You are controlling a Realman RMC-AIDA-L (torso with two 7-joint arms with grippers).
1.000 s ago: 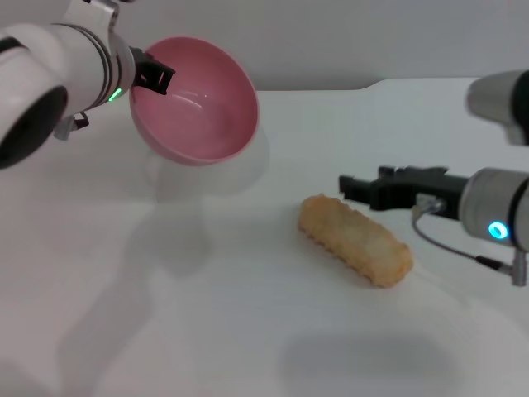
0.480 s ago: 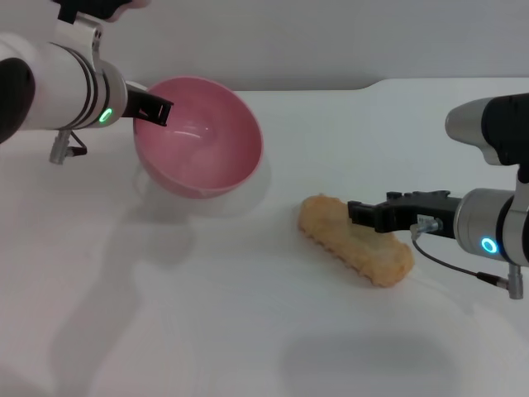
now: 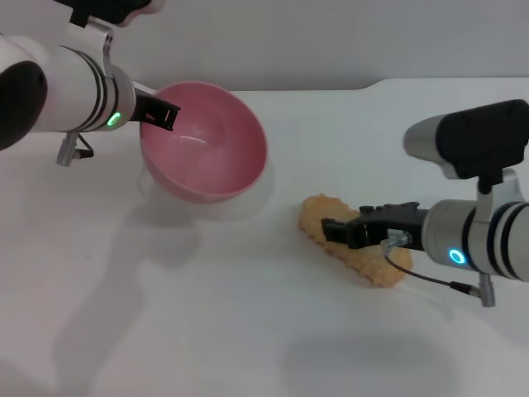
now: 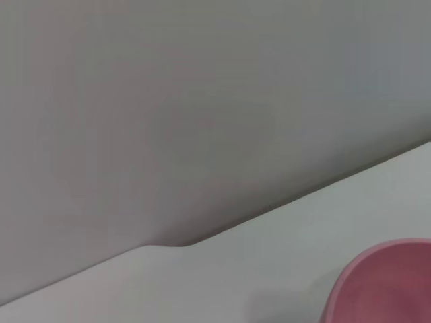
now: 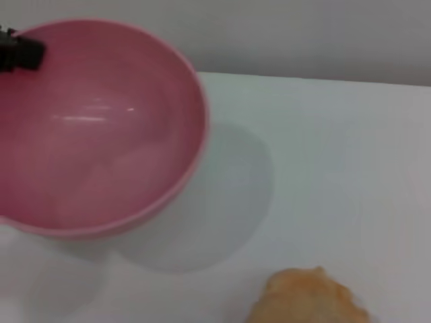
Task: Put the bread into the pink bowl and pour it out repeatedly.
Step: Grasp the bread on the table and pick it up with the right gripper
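White table (image 3: 248,331), grey wall behind. We're at the pick step: bread (image 3: 364,258) lies right of the empty pink bowl (image 3: 207,141), apart from it. Left gripper (image 3: 161,114) clamps the bowl rim, tilted. Right gripper (image 3: 340,232) sits over the bread; grip state unclear. Next: close, lift, carry to the bowl.

The middle of the bread (image 3: 351,245) is covered by the right tool (image 3: 332,232), whose finger gap cannot be made out. The bowl (image 4: 384,282) is cut off in the left wrist view.

No legible text, labels, brands or numbers on anything.
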